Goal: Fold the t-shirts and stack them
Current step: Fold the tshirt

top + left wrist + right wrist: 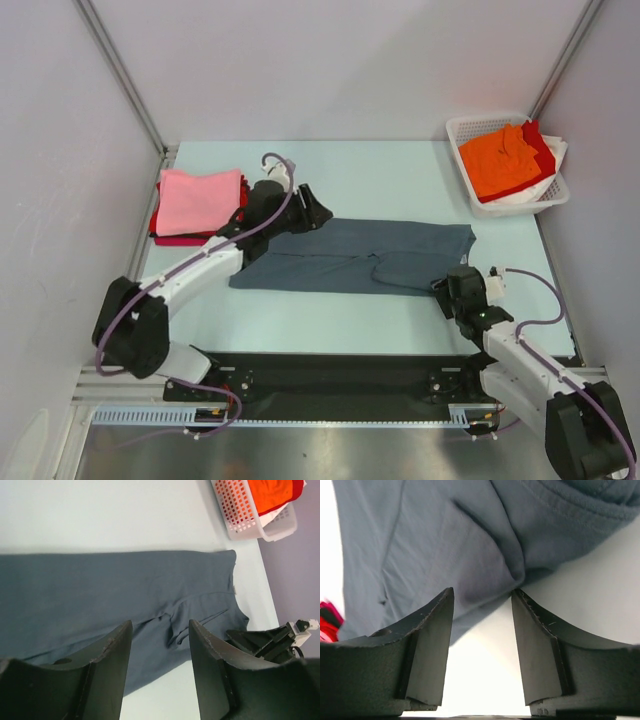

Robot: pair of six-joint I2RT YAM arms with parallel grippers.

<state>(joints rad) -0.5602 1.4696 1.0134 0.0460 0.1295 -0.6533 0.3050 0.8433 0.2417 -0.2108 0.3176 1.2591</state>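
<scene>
Top external view: the slate blue-grey cotton t-shirt lies stretched across the middle of the pale green table, folded lengthwise into a long band. My guess is that's so the two ends can be brought together next. The finished ones sit out of the way: a folded pink tee tops the red and magenta tees at the left edge. The orange tee waits with a few others in the white plastic lattice basket at the far right corner. The left gripper hangs over the band's far edge toward the left, and the right gripper is at its near-right corner. One arm per end makes sense for a fold. Both wrist cams show the jaws standing about half apart with nothing pinched between them. The cloth just lies underneath, and I can't tell if the fingertips touch it.
</scene>
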